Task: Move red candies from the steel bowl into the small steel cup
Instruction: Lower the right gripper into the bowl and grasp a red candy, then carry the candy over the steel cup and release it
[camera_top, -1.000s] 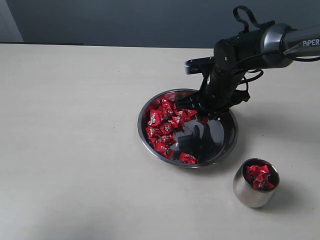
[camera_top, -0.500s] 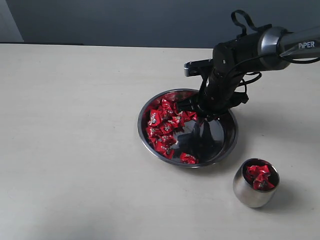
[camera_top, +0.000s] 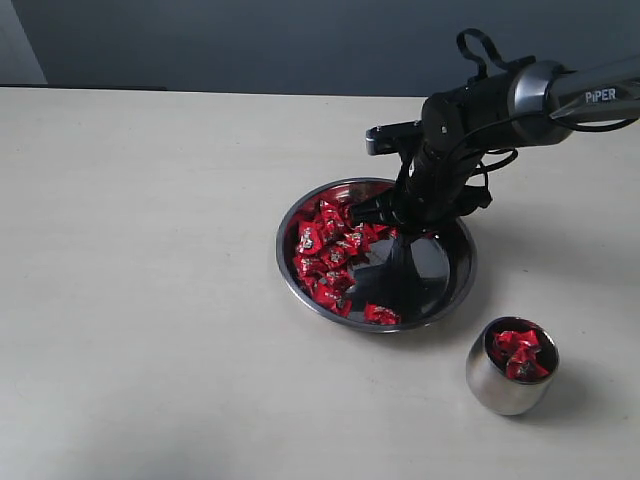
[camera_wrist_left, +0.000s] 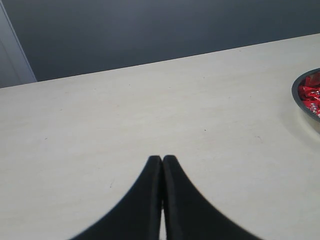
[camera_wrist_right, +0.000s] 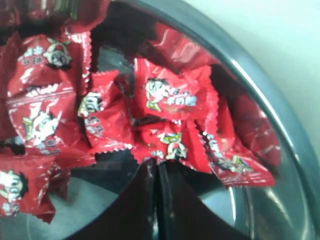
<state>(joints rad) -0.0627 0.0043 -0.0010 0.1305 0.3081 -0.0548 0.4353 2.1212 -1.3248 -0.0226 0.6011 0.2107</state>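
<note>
The red candies (camera_top: 328, 250) heap in the left half of the steel bowl (camera_top: 468, 262) at frame centre, with some in the small steel cup (camera_top: 505, 388) at lower right. The right pincer (camera_wrist_right: 156, 164) is pressed together at a wrapper's edge, seemingly mid-pick; next it needs a lift over the rim toward the cup. The left pincer (camera_wrist_left: 162, 159), likewise pressed together, hangs over the pale bench (camera_top: 150, 300), with a dark wall (camera_top: 250, 40) behind.

I see soft, even light on the pale worktop (camera_top: 150, 300); the small steel cup (camera_top: 510, 385) casts a faint shadow beside it. My right wrist feed is close and soft-focused, red candies (camera_wrist_right: 170, 95) glinting.
</note>
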